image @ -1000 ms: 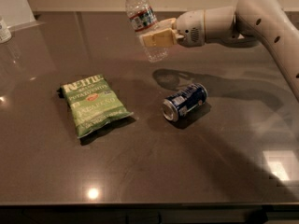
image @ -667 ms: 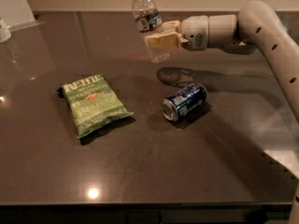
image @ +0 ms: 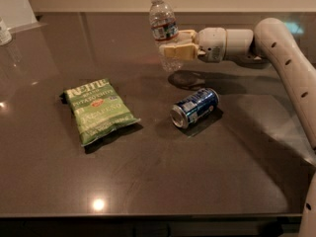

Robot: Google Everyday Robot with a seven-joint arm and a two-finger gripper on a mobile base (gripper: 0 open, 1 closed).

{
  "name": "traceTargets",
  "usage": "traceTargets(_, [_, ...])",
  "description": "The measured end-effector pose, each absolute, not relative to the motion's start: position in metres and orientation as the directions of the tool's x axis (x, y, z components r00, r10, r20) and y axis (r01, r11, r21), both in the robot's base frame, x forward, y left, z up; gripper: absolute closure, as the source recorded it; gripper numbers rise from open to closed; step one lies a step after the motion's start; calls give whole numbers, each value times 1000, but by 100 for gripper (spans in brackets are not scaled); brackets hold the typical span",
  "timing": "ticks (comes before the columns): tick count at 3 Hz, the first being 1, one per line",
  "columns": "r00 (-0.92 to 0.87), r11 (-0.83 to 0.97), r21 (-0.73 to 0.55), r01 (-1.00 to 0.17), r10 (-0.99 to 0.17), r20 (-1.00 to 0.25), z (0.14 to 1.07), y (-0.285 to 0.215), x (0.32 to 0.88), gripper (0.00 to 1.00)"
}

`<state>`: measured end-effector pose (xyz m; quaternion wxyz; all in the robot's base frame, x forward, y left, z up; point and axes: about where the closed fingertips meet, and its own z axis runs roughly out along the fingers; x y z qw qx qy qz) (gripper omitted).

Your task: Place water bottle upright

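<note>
The claw (image: 171,50) sits over the back middle of the counter (image: 227,181), clamped sideways on the lower half of the water bottle (image: 163,24). The bottle is cap-up and leaning a bit to the left. Its base looks to be off the surface, with a dark shadow (image: 190,79) on the counter just below and to the right.

Nearest neighbour is a blue can (image: 194,107) lying on its side, in front of the bottle and a little right, open end facing the camera-left corner. Well apart to the left there's a green chip bag (image: 98,110) lying flat. A small white bottle (image: 4,31) is way off at the far left edge. Nothing is touching the bottle except the claw.

Compared with a second ago, the bottle and claw have drifted right and the bottle stands straighter. The can and bag haven't budged.

Material-wise, the bottle is clear ribbed plastic with a white cap and a red-and-white label band. The claw pads are a tan, rubbery-looking block on a smooth white arm (image: 281,48) with little round holes. The can is shiny metal, the bag is crinkly, and the counter is dark, glossy and reflective.
</note>
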<state>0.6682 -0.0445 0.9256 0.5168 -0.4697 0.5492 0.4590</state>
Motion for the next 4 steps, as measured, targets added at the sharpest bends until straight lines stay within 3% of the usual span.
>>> traceTargets(4, [-180, 216, 156, -964, -95, -979, 901, -46, 646, 100])
